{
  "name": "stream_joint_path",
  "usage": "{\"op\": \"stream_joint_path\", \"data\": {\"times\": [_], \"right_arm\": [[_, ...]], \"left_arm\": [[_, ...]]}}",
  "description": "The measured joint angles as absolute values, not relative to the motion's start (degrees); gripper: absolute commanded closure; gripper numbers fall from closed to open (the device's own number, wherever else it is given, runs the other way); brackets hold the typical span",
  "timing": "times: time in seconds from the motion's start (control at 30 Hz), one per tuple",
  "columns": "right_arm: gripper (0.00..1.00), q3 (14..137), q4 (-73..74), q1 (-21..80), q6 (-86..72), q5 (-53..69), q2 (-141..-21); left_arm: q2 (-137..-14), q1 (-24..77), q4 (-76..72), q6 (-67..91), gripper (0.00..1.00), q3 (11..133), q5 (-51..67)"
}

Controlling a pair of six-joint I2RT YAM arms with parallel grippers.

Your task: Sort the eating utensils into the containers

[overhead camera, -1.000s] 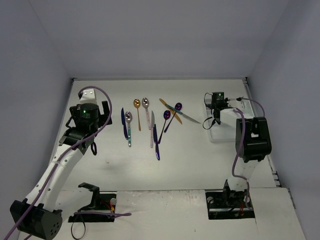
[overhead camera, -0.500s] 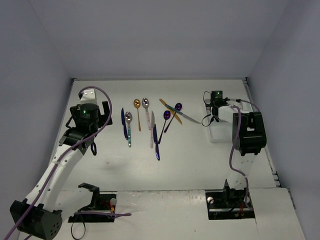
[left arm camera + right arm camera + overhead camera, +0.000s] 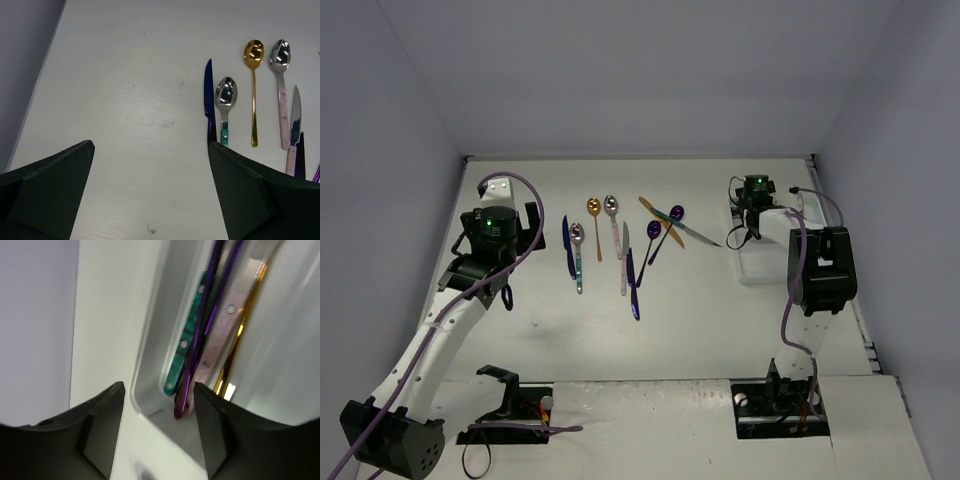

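Note:
The containers are one white divided tray [image 3: 760, 268] at the right. My right gripper [image 3: 752, 206] hovers over its far end. In the right wrist view that gripper [image 3: 157, 390] is open above a compartment [image 3: 150, 370]. A purple handle [image 3: 192, 370] lies there beside teal [image 3: 187, 340], pink [image 3: 220, 335] and gold [image 3: 240, 340] ones, touching neither finger. Eating utensils lie mid-table: a dark blue knife [image 3: 209, 100], a teal-handled spoon [image 3: 225, 97], a gold spoon [image 3: 253, 55] and a pink-handled spoon [image 3: 280, 57]. My left gripper [image 3: 151, 150] is open over bare table to their left.
More utensils lie further right: a pink-handled knife [image 3: 624, 258], a dark blue piece [image 3: 632, 285], two purple spoons [image 3: 652, 235] and a crossed pile with a silver knife [image 3: 695, 234]. Grey walls enclose the table on three sides.
My right gripper has opened and the purple utensil now rests in the tray compartment. The right arm shifted slightly over the tray. The left arm has not moved.

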State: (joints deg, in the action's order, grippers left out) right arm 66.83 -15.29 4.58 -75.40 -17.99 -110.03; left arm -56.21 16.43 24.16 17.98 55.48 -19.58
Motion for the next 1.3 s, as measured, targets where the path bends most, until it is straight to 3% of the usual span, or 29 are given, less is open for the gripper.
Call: {"op": "stream_joint_path", "data": {"times": [0.27,0.5,0.67,0.87,1.03,1.3], "right_arm": [[0.21,66.9,-15.25,5.05,-68.81,-11.32,-101.56],[0.22,68.05,-14.48,9.86,-49.68,-2.54,-100.6],[0.23,68.05,-10.73,19.2,-34.99,-2.07,-100.62],[0.36,68.11,-8.7,31.62,-26.68,-7.41,-102.13],[0.58,69.99,-8.13,38.29,-25.55,-14.02,-107.65],[0.65,72.88,-6.81,41.23,-27.79,-20.53,-114.74]], "left_arm": [[-56.21,16.43,24.16,17.98,0.03,55.48,-19.46],[-56.21,16.43,24.16,17.98,0.03,55.48,-18.94],[-56.29,16.43,24.16,17.98,0.03,55.48,-18.24],[-56.73,16.43,24.16,17.98,0.03,55.48,-18.0],[-57.29,16.43,24.18,18.0,0.03,55.48,-17.98],[-57.91,16.43,24.21,18.0,0.03,55.48,-17.98]]}}
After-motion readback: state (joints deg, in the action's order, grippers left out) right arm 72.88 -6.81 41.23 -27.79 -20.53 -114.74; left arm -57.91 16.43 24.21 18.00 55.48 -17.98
